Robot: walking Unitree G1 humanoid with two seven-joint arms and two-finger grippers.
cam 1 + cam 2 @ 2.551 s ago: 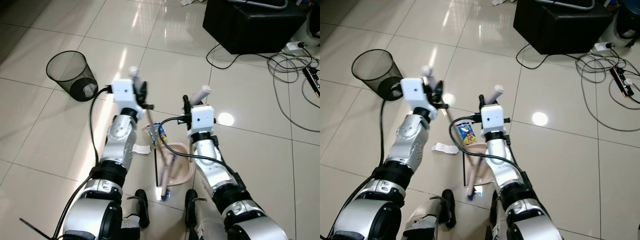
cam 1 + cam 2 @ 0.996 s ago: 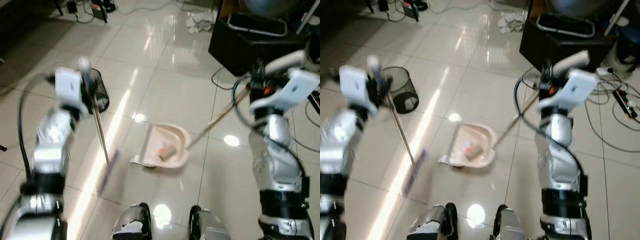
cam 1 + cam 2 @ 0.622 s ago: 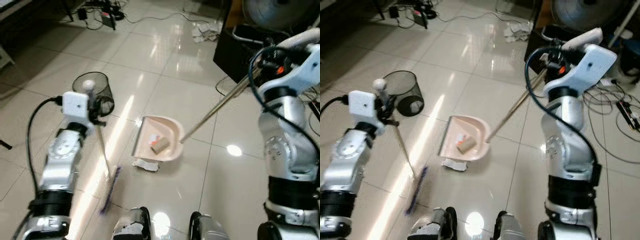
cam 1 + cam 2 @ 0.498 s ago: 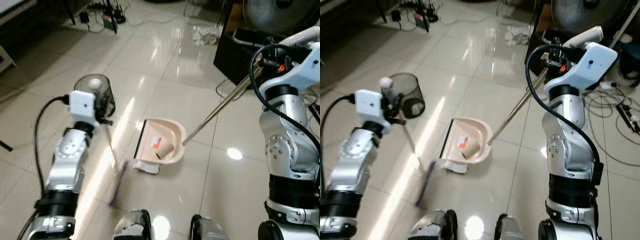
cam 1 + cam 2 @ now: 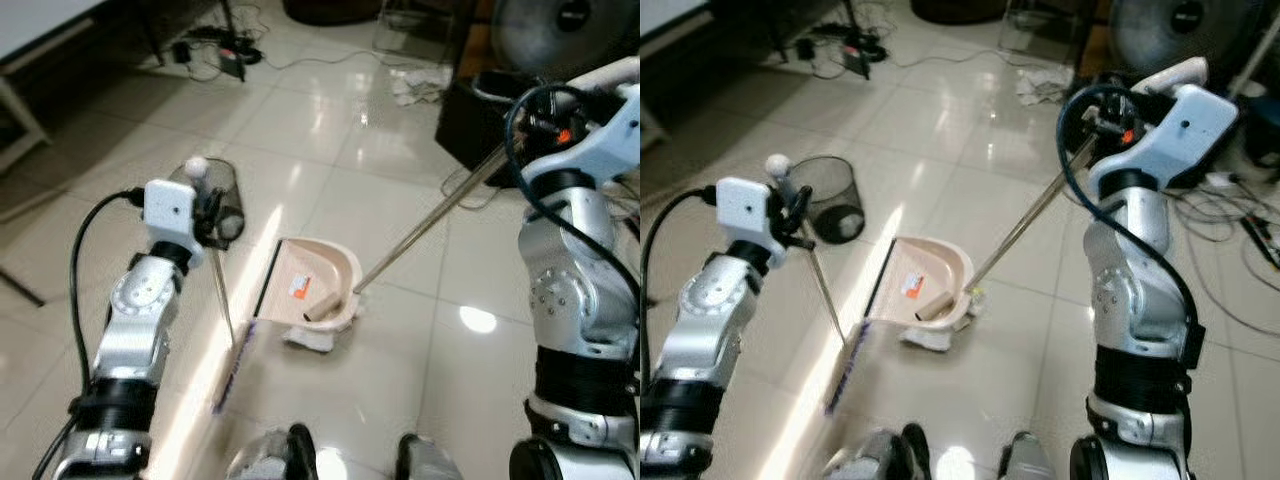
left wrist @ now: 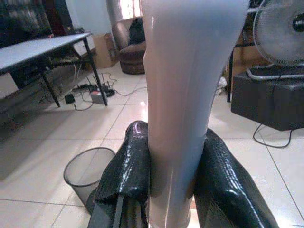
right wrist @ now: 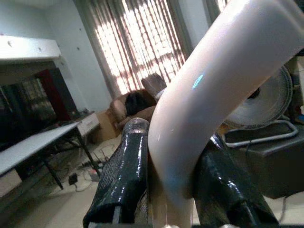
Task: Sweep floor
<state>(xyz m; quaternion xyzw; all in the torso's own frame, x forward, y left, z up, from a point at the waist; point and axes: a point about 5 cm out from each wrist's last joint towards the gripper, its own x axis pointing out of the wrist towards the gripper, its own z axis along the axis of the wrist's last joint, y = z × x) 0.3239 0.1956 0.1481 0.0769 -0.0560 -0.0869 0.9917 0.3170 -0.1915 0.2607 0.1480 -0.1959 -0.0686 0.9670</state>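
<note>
My left gripper (image 5: 208, 212) is shut on the pale broom handle (image 6: 173, 95). The broom's thin shaft (image 5: 222, 295) slants down to its purple brush head (image 5: 232, 368) on the tiles, just left of the dustpan. My right gripper (image 5: 1102, 125), raised high at the right, is shut on the curved grip (image 7: 199, 95) of the dustpan's long metal handle (image 5: 430, 222). The pink dustpan (image 5: 338, 262) is held off the floor with a cardboard roll (image 5: 322, 307) and a wrapper (image 5: 299, 288) in it. A white paper scrap (image 5: 308, 339) lies at the pan's near edge.
A black mesh bin (image 5: 226, 200) stands behind my left arm. A black box (image 5: 478, 108) and a fan (image 5: 552, 30) are at the back right, with cables (image 5: 225, 60) at the back left. A table leg (image 5: 22, 112) is at far left. My feet (image 5: 300, 450) are below.
Both arms have risen and spread apart, and the roll and wrapper now lie in the dustpan. In the last half second the view has tilted up; broom and dustpan have barely moved.
</note>
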